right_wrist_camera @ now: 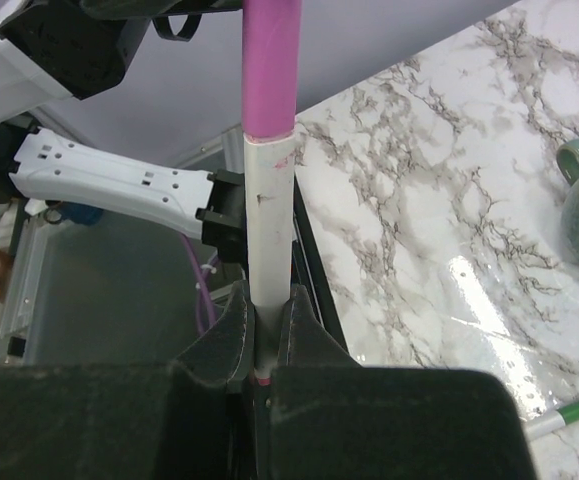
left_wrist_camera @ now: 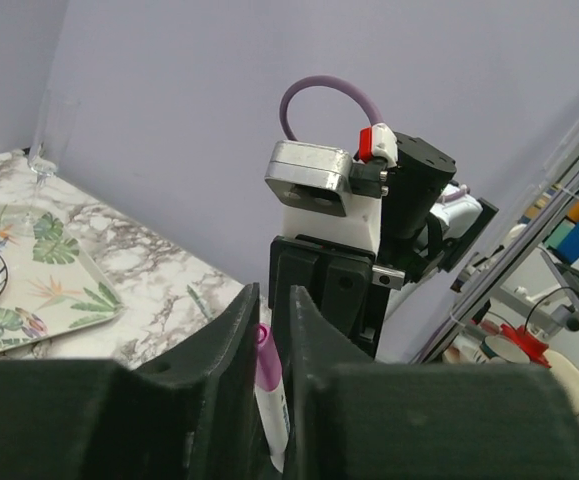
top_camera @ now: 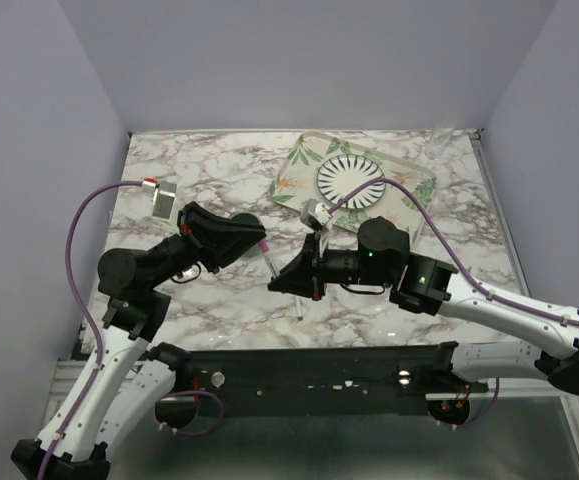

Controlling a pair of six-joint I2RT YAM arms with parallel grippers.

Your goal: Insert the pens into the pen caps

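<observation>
No readable text, labels, brands, numbers or signs on anything in view, coloured boxes at 3 o'clock in the left wrist view too blurred to make out any lettering.

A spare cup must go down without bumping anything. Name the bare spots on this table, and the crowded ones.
Bare marble: the far-left corner, between back wall and leaf-print tray; the strip right of that tray, beyond the right arm. Crowded: the middle, where the jaws of left arm and right arm hold the pink-capped pen, a green-capped pen lying near.
</observation>
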